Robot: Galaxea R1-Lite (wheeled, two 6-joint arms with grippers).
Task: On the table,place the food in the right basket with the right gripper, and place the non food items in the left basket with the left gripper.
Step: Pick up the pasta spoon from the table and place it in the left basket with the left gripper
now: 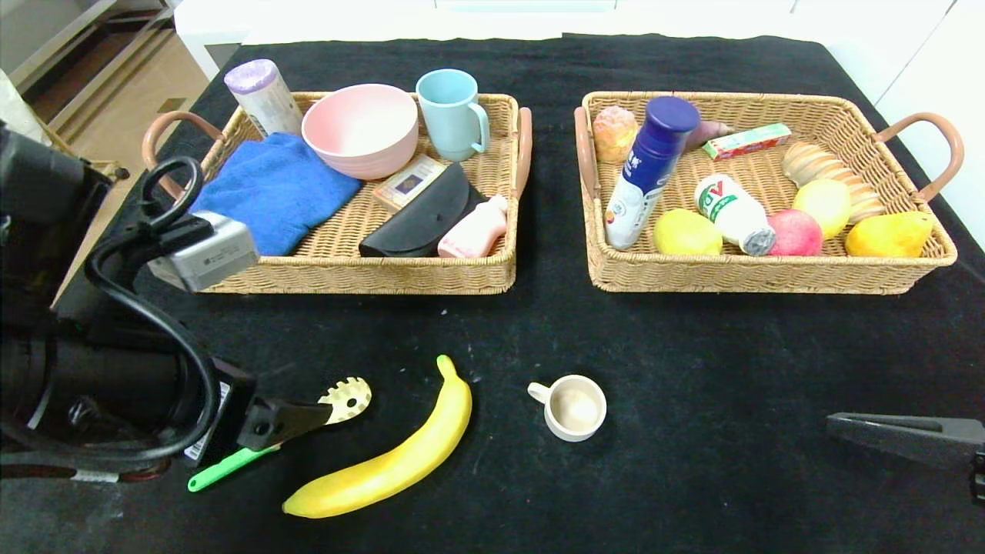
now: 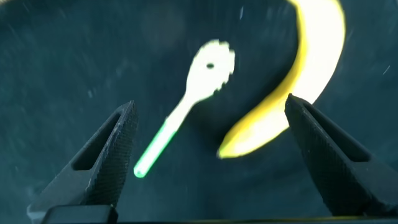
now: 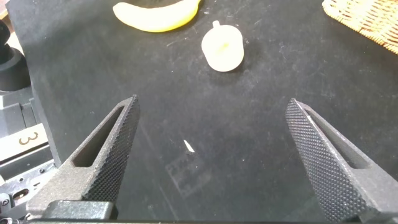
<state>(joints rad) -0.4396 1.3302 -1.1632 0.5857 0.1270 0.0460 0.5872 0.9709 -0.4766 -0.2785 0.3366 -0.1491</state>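
1. A table [image 1: 692, 477] covered in black cloth carries everything.
2. Two wicker baskets sit side by side at the far side: the left basket [image 1: 346, 269] and the right basket [image 1: 762, 273], both well beyond the grippers.
3. A pasta spoon [image 1: 342, 402] with a green handle lies directly under the left gripper [image 1: 288, 419].
4. A banana [image 1: 400, 458] lies just beside that gripper, toward the middle.
5. A small cream cup [image 1: 573, 408] stands upright between the two grippers, well apart from the right gripper [image 1: 908, 435].

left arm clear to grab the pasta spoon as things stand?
Probably yes. The left tool is open above the pasta spoon, whose green handle lies bare on the cloth. The banana lies beside it, apart, nothing covering it.
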